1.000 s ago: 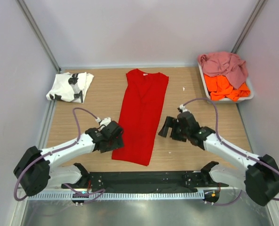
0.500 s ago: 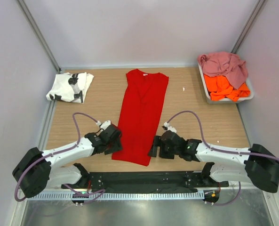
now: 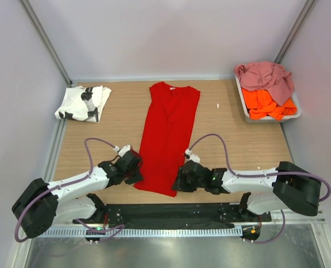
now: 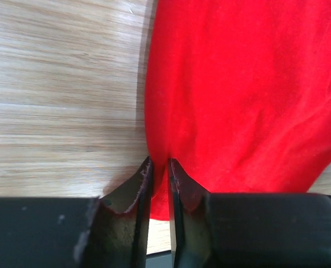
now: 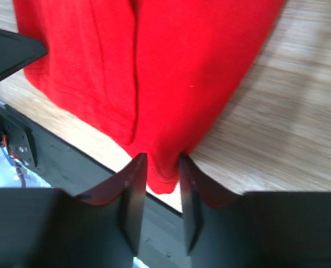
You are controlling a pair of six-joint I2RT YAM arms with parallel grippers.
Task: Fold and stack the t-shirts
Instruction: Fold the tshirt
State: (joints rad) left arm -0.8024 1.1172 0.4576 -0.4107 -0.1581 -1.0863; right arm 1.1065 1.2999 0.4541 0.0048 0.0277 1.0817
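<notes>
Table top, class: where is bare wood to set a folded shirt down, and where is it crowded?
Bare table lies between the white t-shirt and the red t-shirt, and more between it and the tray. Crowded: the near edge, where left gripper and right gripper pinch its hem.

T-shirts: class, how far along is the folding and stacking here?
Done: the white printed tee lies folded, far left. In hand: left gripper and right gripper pinch near corners of the red tee, folded narrow. Left: pink tee and orange tee, crumpled in the tray.
</notes>
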